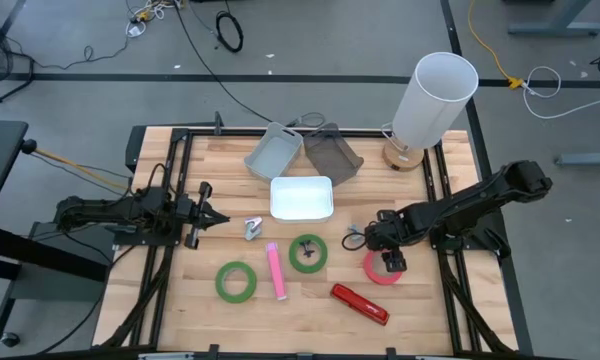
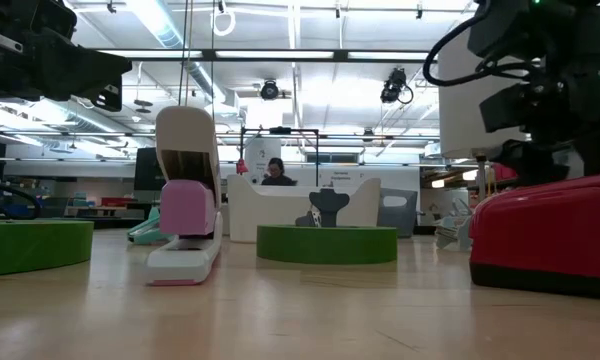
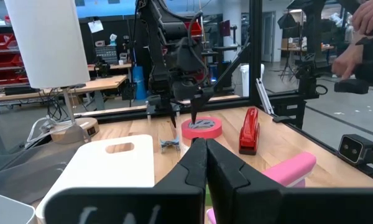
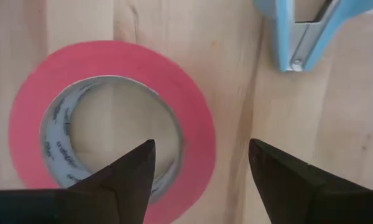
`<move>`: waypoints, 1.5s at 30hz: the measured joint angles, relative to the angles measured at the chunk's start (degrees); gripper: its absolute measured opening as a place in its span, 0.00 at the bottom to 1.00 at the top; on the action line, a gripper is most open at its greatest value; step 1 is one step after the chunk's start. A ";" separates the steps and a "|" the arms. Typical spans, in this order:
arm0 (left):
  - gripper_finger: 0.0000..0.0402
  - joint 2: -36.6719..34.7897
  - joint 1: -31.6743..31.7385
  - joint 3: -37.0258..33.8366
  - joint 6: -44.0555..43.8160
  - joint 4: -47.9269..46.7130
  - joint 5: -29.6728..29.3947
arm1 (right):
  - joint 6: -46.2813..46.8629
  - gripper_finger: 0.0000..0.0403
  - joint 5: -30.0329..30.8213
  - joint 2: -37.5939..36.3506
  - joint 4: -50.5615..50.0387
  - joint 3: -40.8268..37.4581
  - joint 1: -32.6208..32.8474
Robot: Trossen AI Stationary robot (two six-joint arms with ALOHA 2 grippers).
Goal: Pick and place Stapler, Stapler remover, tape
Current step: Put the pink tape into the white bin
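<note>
Table (image 1: pixel 420 310) is pale, matt wood planks. Red tape (image 4: pixel 193 106) looks smooth; its core is grey, printed. Red stapler (image 1: pixel 360 304) is glossy plastic.

Three rolls of tape: two green (image 1: pixel 236 281) (image 1: pixel 307 253), one red (image 1: pixel 380 269). Two staplers: one pink (image 1: pixel 275 270), one red (image 1: pixel 360 304). Three staple removers: one (image 1: pixel 253 229) near the left arm, one blue (image 4: pixel 311 28) beside the red roll, one dark grey inside a green roll. Three bins: white (image 1: pixel 301 198), light grey (image 1: pixel 273 153), dark grey (image 1: pixel 332 154). One lamp (image 1: pixel 432 102). Two arms, each with one gripper: left (image 1: pixel 214 217), right (image 1: pixel 390 262).
</note>
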 joint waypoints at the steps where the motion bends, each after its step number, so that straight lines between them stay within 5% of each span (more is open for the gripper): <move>1: 0.02 0.00 0.01 -0.01 0.00 0.02 -0.01 | -0.02 0.64 0.03 0.32 0.34 0.00 0.02; 19: 0.02 0.00 0.00 -0.02 0.00 0.00 -0.01 | 2.60 0.63 0.92 4.47 4.62 0.02 -0.01; 45: 0.02 0.00 0.02 0.00 0.00 0.02 -0.01 | 2.73 0.24 -0.68 4.47 5.54 0.07 -0.01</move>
